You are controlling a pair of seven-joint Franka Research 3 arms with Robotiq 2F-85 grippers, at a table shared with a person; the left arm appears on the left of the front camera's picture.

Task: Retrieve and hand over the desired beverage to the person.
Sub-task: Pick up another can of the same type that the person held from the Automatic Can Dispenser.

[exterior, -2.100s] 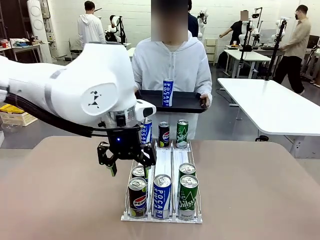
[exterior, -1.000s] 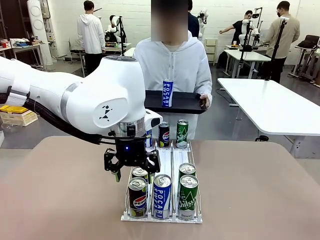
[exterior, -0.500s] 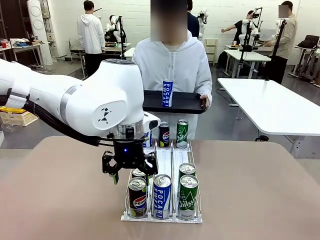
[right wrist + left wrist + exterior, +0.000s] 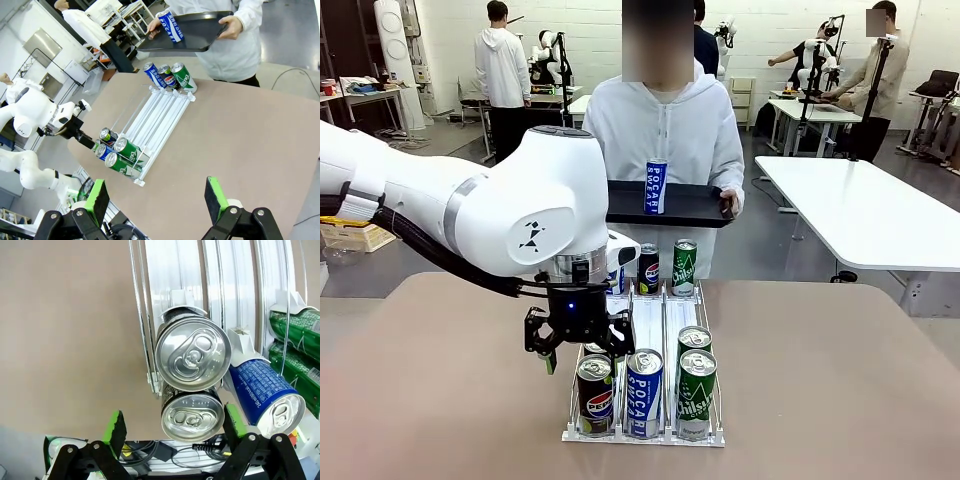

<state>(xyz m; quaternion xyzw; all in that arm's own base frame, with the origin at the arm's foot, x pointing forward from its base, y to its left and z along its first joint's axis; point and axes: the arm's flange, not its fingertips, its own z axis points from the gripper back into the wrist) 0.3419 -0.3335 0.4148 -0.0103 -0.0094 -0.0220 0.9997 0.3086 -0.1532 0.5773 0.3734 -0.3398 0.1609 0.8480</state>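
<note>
**A:** Front view: where is the left claw (image 4: pixel 582 352)?

**B:** Low over the near end of the rack's (image 4: pixel 650 318) left lane, fingers spread wide and holding nothing. The second cola can (image 4: pixel 599 347) sits right under it (partly hidden by the claw). The front cola can (image 4: pixel 594 392) stands just nearer the robot.

**A:** And from its wrist?

**B:** Both can tops show between the green pads (image 4: pixel 116 426), with no contact visible.

**A:** Anything crowding it?

**B:** A blue can (image 4: pixel 644 392) is just beside it in the middle lane, with green cans (image 4: pixel 696 392) beyond.

**A:** And the person (image 4: pixel 665 130)?

**B:** Across the table (image 4: pixel 820 380), holding a black tray (image 4: pixel 695 207) with a tall blue can (image 4: pixel 655 187) upright on it. The right claw (image 4: pixel 156 199) hangs high above the table, spread and empty.
</note>
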